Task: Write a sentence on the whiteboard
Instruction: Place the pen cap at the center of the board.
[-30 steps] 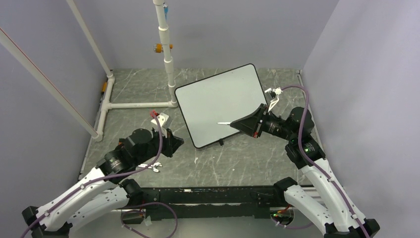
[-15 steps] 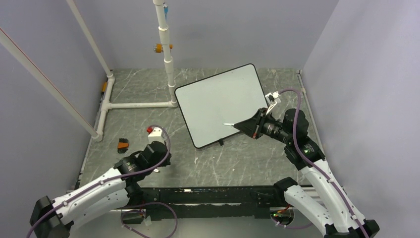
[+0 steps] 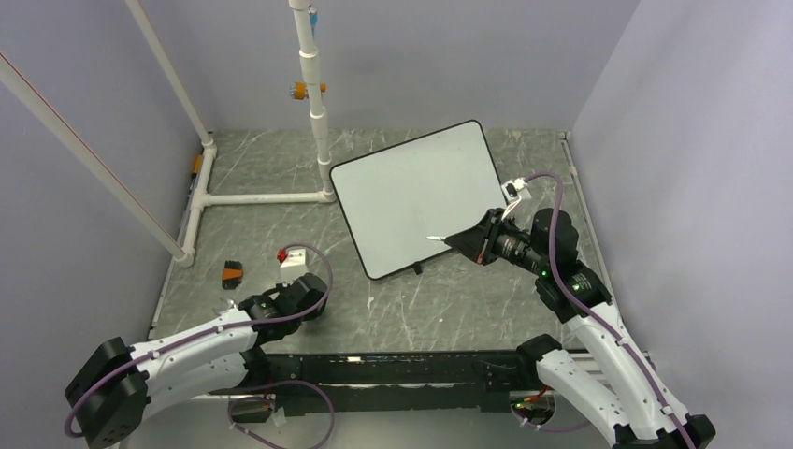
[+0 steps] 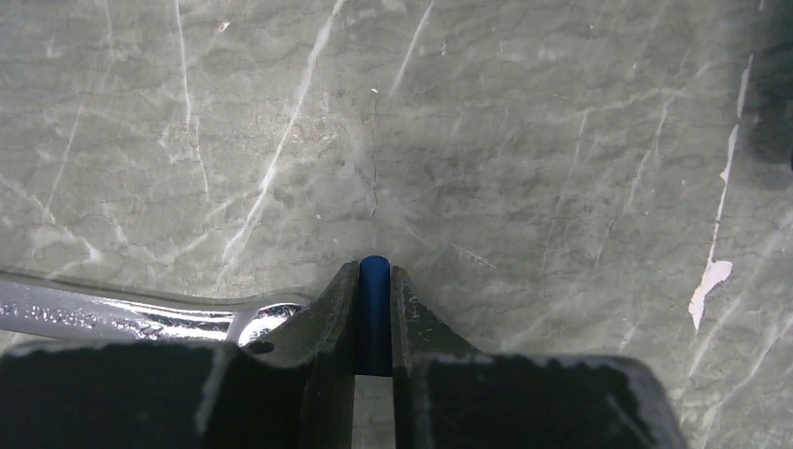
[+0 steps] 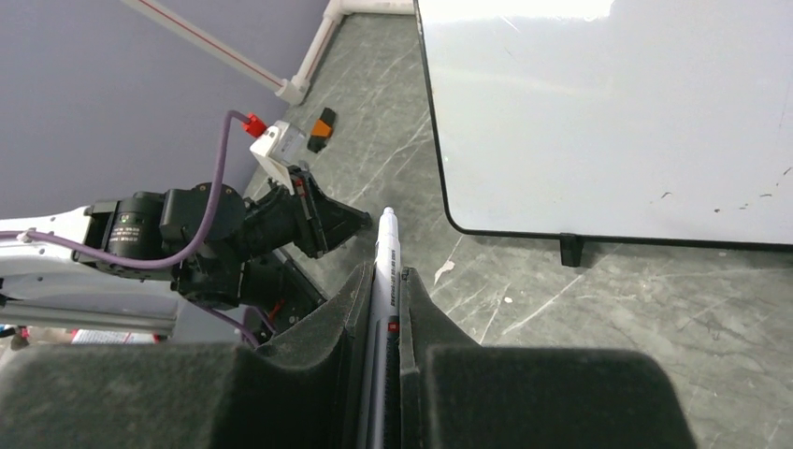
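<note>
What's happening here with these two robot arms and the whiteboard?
The right gripper is shut on a white marker, its tip pointing at the near part of the whiteboard, which has no writing yet. The left gripper, low over the table beside a wrench, pinches a small blue piece, possibly the marker's cap.

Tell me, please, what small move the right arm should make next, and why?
Probably swing the right gripper over the whiteboard and lower the marker tip to it. The board is blank, the marker is clamped in the jaws, and its tip hangs by the board's near edge, not touching.
</note>
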